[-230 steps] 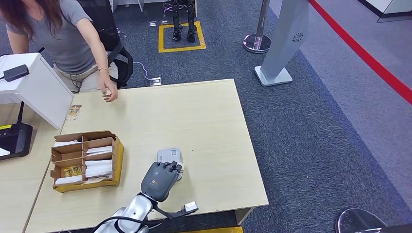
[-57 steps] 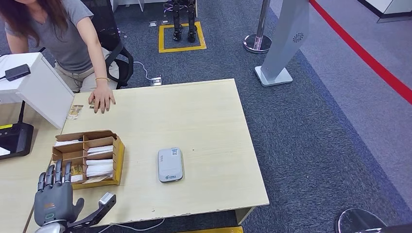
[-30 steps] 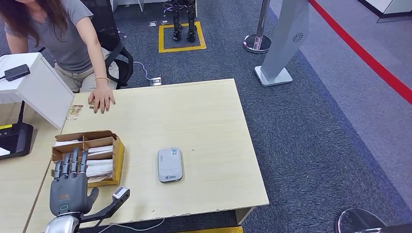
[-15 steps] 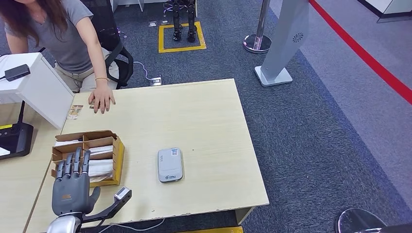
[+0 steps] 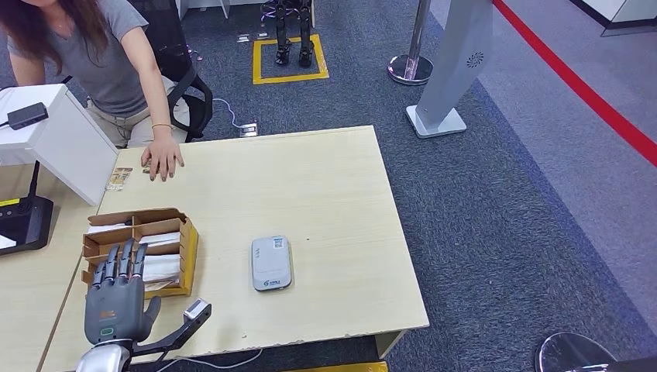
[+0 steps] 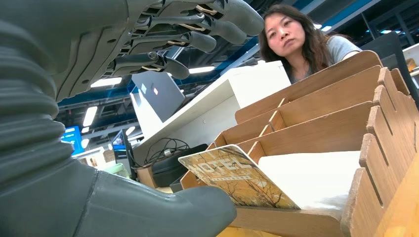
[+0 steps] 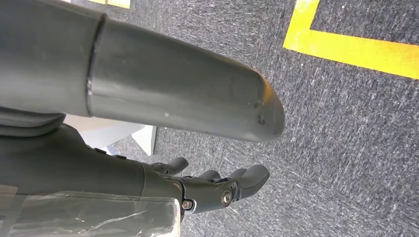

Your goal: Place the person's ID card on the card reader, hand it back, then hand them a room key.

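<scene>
My left hand (image 5: pixel 116 298) hovers open over the near end of the cardboard card box (image 5: pixel 190 246), fingers stretched toward it and holding nothing. In the left wrist view its fingers (image 6: pixel 197 37) reach above the box's dividers (image 6: pixel 316 133) and its thumb (image 6: pixel 148 210) lies below a key card printed HOTEL (image 6: pixel 237 180), next to white cards (image 6: pixel 306 177). The grey card reader (image 5: pixel 271 263) lies bare mid-table, right of the box. The person's hand (image 5: pixel 163 161) rests flat on the far left of the table. My right hand (image 7: pixel 123 168) hangs over the carpet, holding nothing.
A small card (image 5: pixel 118 178) lies near the table's far left edge. A white stand (image 5: pixel 62 143) and a black device base (image 5: pixel 23 225) sit on the adjoining desk at the left. The person sits on an office chair (image 5: pixel 190 89). A stanchion (image 5: pixel 411 66) stands beyond.
My left hand left the card reader, swung out to the left, then came forward and right over the box's near end. The person's hand dropped flat onto the table.
</scene>
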{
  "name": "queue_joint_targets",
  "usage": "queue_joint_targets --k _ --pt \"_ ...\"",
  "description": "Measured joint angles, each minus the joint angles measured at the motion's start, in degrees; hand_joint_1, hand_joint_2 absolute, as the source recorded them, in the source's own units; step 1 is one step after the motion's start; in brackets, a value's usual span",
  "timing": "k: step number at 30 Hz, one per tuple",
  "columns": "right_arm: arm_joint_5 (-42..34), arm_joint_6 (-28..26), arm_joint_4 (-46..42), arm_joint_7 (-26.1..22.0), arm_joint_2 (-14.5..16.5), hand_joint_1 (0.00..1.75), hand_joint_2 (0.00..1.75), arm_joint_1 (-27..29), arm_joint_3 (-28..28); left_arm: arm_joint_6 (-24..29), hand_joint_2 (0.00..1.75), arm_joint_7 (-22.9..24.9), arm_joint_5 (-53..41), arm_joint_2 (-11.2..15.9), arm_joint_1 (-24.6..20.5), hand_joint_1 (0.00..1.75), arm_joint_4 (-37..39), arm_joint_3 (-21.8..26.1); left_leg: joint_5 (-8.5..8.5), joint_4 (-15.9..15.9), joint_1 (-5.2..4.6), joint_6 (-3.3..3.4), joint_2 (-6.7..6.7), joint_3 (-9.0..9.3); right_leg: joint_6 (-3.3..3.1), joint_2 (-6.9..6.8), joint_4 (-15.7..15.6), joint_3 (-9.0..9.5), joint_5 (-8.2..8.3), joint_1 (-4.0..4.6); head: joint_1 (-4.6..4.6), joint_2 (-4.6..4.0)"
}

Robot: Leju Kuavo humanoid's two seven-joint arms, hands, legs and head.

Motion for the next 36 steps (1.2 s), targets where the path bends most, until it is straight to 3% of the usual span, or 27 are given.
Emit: queue_joint_targets --k 13,19,25,36 --pt "0.00 -0.03 0.00 0.06 0.00 0.00 0.00 0.00 -0.02 -0.23 1.75 -0.75 0.00 -0.52 0.00 0.24 0.00 -0.04 0.00 0.00 0.00 0.00 0.00 0.00 0.00 0.00 0.00 0.00 0.00 0.00 -0.01 0.00" --pt "0.00 -0.04 0.00 0.06 0.00 0.00 0.00 0.00 -0.02 -0.30 1.75 -1.13 0.00 -0.71 0.00 0.38 -0.02 -0.04 0.00 0.00 0.00 0.00 0.00 0.00 0.00 0.00 0.00 0.00 0.00 0.00 -0.01 0.00" --pt "0.00 -0.07 0.00 0.05 0.00 0.00 0.00 0.00 -0.02 -0.55 1.75 -3.02 0.00 -1.20 0.01 0.35 -0.01 -0.03 0.00 0.00 0.00 0.00 0.00 0.00 0.00 0.00 0.00 0.01 0.00 0.00 -0.01 0.00" --pt "0.00 -0.48 0.00 0.05 0.00 0.00 0.00 0.01 -0.02 -1.42 1.75 -13.09 0.05 -7.22 0.93 0.42 0.04 4.53 0.00 0.00 -0.01 0.00 0.00 -0.01 0.00 -0.01 0.00 0.01 0.00 0.00 -0.01 0.00"
